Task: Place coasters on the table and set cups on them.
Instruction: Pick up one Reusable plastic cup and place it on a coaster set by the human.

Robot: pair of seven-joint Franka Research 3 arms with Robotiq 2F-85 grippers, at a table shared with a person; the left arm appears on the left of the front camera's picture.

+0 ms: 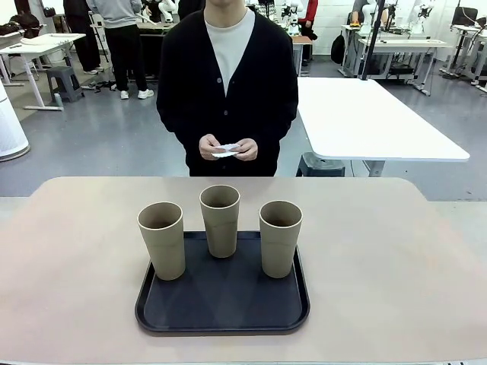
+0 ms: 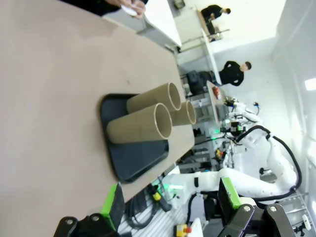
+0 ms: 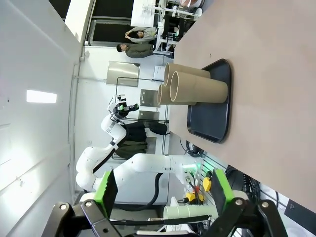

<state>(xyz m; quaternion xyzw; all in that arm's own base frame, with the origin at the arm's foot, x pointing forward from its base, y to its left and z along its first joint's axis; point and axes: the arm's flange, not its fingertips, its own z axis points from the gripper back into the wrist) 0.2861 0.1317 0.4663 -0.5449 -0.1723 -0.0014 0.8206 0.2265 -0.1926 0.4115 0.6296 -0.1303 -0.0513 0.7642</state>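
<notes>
While three tan cardboard-like cups (image 1: 220, 220) stand on the black rounded tray (image 1: 221, 304) in the front view, bare beige table (image 1: 396, 251) spreads either side; the person's hands (image 1: 247, 150) hold white scalloped coasters (image 1: 226, 150) beyond its far edge. Left wrist view: left gripper (image 2: 173, 197) spread, empty. Right wrist view: right gripper (image 3: 163, 190) likewise.

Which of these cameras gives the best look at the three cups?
The front view: the cups stand upright and apart on the tray, with all three rims visible. Both wrist views show them sideways and overlapping, with the rear ones partly hidden.
</notes>
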